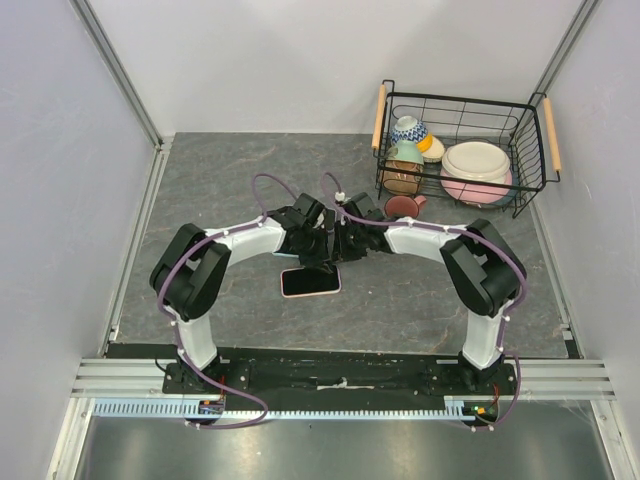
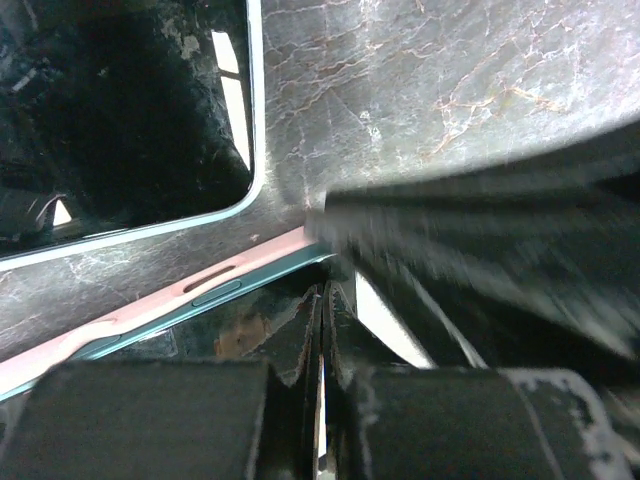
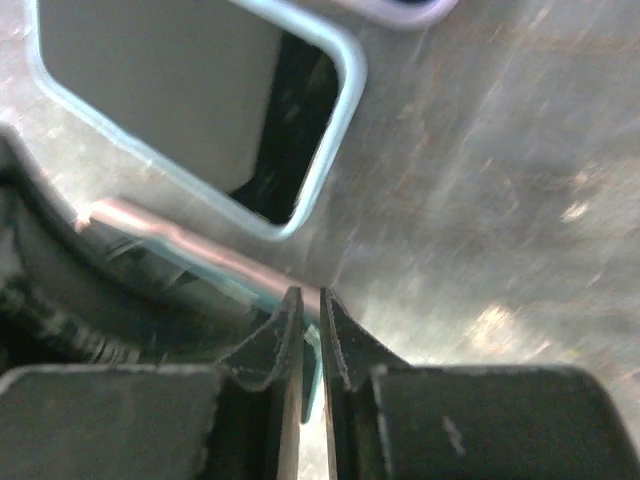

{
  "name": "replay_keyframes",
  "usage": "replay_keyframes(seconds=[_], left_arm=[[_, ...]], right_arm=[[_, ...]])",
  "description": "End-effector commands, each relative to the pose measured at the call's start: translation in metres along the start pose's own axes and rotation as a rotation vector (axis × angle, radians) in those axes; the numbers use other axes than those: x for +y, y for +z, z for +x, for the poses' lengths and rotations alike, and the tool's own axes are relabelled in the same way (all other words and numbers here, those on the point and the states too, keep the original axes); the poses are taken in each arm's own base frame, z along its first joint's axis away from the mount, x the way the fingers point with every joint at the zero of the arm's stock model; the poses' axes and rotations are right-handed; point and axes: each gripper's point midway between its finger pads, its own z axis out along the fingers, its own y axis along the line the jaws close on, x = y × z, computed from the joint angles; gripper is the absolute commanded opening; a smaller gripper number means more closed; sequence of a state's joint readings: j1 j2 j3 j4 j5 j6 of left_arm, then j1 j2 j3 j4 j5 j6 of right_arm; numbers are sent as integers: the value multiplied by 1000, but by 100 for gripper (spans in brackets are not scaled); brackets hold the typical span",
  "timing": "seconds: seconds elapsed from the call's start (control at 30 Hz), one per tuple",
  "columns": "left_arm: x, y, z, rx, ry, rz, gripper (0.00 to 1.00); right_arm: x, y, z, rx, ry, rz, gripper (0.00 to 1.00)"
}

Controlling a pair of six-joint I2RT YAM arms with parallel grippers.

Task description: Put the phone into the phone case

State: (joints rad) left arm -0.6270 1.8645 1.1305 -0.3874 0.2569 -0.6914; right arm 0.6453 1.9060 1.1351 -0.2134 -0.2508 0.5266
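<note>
The phone (image 1: 310, 282), black screen up, lies flat on the table inside a pink phone case rim (image 1: 305, 296). Both grippers meet over its far edge. My left gripper (image 1: 322, 258) is shut, its tips (image 2: 322, 295) resting by the teal phone side (image 2: 215, 292) and the pink case edge (image 2: 150, 305). My right gripper (image 1: 338, 255) has its jaws nearly together (image 3: 311, 298) at the phone's corner, where teal (image 3: 230, 285) and pink (image 3: 170, 235) edges show. A sliver of teal shows through the gap, and I cannot tell if it is pinched.
A black wire basket (image 1: 455, 100) with bowls and plates stands at the back right. A small brown cup (image 1: 403, 205) sits just outside it, near the right arm. A dark glossy panel with a pale rim (image 2: 120, 130) lies beyond the fingers; I cannot tell what it is.
</note>
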Motion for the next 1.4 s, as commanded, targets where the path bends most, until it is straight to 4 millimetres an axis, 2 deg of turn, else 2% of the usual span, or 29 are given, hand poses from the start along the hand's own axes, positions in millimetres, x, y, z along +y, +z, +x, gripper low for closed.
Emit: replay_keyframes(seconds=[0.0, 0.07, 0.3, 0.43, 0.5, 0.53, 0.6, 0.63, 0.67, 0.73, 0.77, 0.8, 0.9, 0.93, 1.0, 1.03, 1.07, 1.2, 1.37], left_arm=[[128, 31, 26, 27, 27, -512, 2], [131, 33, 28, 41, 28, -530, 2], [132, 36, 30, 52, 27, -538, 2], [124, 30, 29, 18, 34, -485, 2], [113, 28, 25, -12, 41, -425, 2], [108, 20, 24, -37, 40, -394, 2], [94, 15, 18, -83, 49, -320, 2], [96, 11, 23, -89, 41, -310, 2], [83, -1, 17, -130, 47, -259, 6], [76, -8, 15, -167, 51, -213, 15], [63, -19, 12, -191, 57, -154, 20], [59, -22, 13, -196, 62, -131, 37], [48, -35, 19, -209, 62, -48, 52], [51, -35, 26, -197, 51, -42, 55], [44, -44, 29, -206, 50, 18, 57], [50, -43, 38, -193, 30, 21, 57], [50, -46, 39, -196, 19, 47, 57], [61, -58, 52, -199, -53, 91, 60], [82, -74, 67, -216, -161, 63, 64]], right_arm=[[-109, 25, 86, 211, -75, 462, 16], [-112, 24, 89, 218, -82, 497, 11], [-110, 23, 104, 255, -90, 502, 9], [-92, 20, 101, 249, -85, 412, 10], [-84, 16, 99, 236, -85, 376, 10], [-74, 17, 101, 245, -75, 321, 10], [-67, 13, 102, 245, -74, 283, 10], [-63, 13, 102, 245, -72, 261, 10], [-59, 12, 107, 260, -67, 237, 10], [-54, 11, 109, 266, -68, 203, 11], [-53, 9, 116, 286, -61, 183, 10], [-50, 8, 119, 291, -60, 163, 10], [-42, 5, 132, 321, -44, 92, 10], [-39, 4, 135, 329, -38, 71, 11], [-35, 0, 146, 353, -25, 26, 10], [-33, -1, 148, 354, -24, 6, 11], [-36, -4, 157, 370, -16, 6, 11], [-28, -17, 166, 377, -29, -38, 10], [-10, -34, 182, 412, -46, -121, 11]])
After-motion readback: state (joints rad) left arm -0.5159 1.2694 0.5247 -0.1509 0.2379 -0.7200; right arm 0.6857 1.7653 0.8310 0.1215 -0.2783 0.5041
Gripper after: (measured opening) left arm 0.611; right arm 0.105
